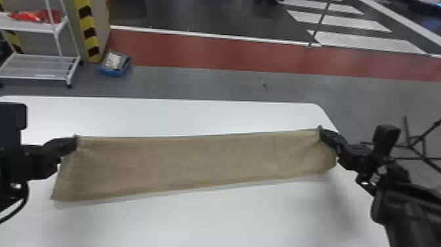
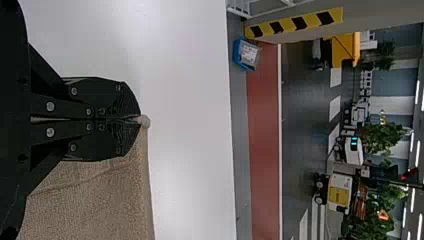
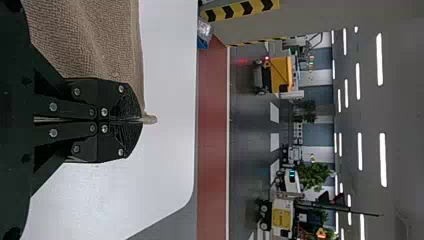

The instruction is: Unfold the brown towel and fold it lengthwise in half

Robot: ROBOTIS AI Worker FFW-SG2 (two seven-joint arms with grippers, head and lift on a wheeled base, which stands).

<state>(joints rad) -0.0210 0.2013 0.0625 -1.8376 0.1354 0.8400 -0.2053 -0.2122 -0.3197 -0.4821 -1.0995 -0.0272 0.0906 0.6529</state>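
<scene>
The brown towel is stretched between both grippers as a long band, its far edge held up and its lower edge hanging toward the table. My left gripper pinches its far left corner; in the left wrist view the left gripper is shut, with a small tip of towel poking past the fingers. At the far right corner is my right gripper. The right wrist view has the right gripper shut on the towel, a bit of cloth sticking out beyond it.
The white table spreads beneath and around the towel, with its rounded far right corner near the right arm. Beyond it on the floor are a white shelf cart, a blue box and, at the right, a black stand.
</scene>
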